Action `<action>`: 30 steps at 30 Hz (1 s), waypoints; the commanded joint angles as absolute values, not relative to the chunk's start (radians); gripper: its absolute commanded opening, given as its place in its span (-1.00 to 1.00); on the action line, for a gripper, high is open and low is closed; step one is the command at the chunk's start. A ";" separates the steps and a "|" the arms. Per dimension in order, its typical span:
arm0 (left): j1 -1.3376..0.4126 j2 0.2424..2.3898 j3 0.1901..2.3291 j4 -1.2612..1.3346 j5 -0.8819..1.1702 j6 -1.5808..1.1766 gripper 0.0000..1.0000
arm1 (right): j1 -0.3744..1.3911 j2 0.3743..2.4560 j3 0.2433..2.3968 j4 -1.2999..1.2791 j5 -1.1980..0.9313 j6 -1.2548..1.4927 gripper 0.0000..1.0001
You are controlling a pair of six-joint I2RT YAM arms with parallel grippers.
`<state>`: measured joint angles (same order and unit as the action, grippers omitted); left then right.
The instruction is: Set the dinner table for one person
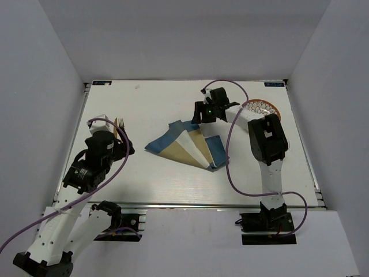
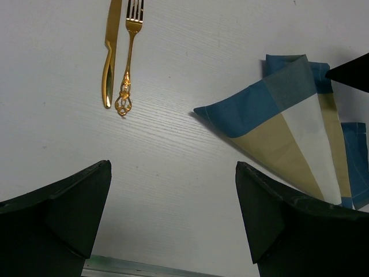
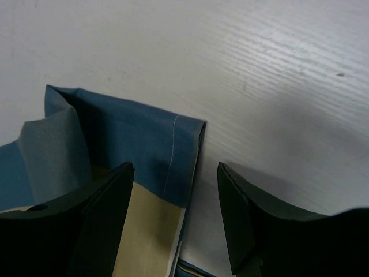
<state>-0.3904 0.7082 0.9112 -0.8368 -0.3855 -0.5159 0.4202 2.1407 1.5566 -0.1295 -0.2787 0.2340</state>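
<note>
The white dinner table [image 1: 155, 98] holds a crumpled, folded blue-and-tan striped cloth placemat [image 1: 187, 144] in its middle. A gold fork [image 2: 130, 52] and gold knife [image 2: 109, 52] lie side by side at the left, also in the top view [image 1: 119, 126]. My left gripper [image 1: 128, 150] is open and empty over bare table [image 2: 173, 133], near the cutlery handles and left of the cloth [image 2: 288, 133]. My right gripper [image 1: 195, 115] is open, low over the cloth's far corner. In the right wrist view [image 3: 175, 167] its jaws straddle the cloth's blue hemmed edge [image 3: 132, 133].
A round plate [image 1: 262, 107] with an orange rim and a white pattern lies at the back right, partly hidden by the right arm. Metal rails run along the table's edges [image 1: 230, 206]. Grey walls enclose three sides.
</note>
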 commanded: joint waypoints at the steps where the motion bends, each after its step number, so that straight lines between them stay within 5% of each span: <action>1: -0.396 0.718 0.911 -0.831 -0.390 -0.512 0.96 | 0.426 2.166 1.572 -0.121 -0.368 0.216 0.31; 9: -0.396 0.709 0.911 -0.830 -0.385 -0.511 0.96 | 0.413 2.215 1.532 -0.095 -0.388 0.213 -0.03; 12: -0.396 0.703 0.910 -0.830 -0.385 -0.511 0.96 | 0.416 2.229 1.519 -0.084 -0.390 0.221 -0.41; 15: -0.396 0.700 0.910 -0.830 -0.387 -0.511 0.96 | 0.410 2.226 1.517 -0.078 -0.379 0.232 -1.00; 21: -0.396 0.707 0.910 -0.828 -0.388 -0.511 0.96 | 0.411 2.134 1.540 -0.028 -0.365 0.296 -1.00; 30: -0.396 0.716 0.911 -0.833 -0.397 -0.514 0.96 | 0.376 2.255 2.172 -0.296 -0.184 0.334 -1.00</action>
<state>-0.3904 0.7170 0.9112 -0.8368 -0.3851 -0.5156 0.4080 2.2650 2.0029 -0.2508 -0.2619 0.3172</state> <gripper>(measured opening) 0.977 0.021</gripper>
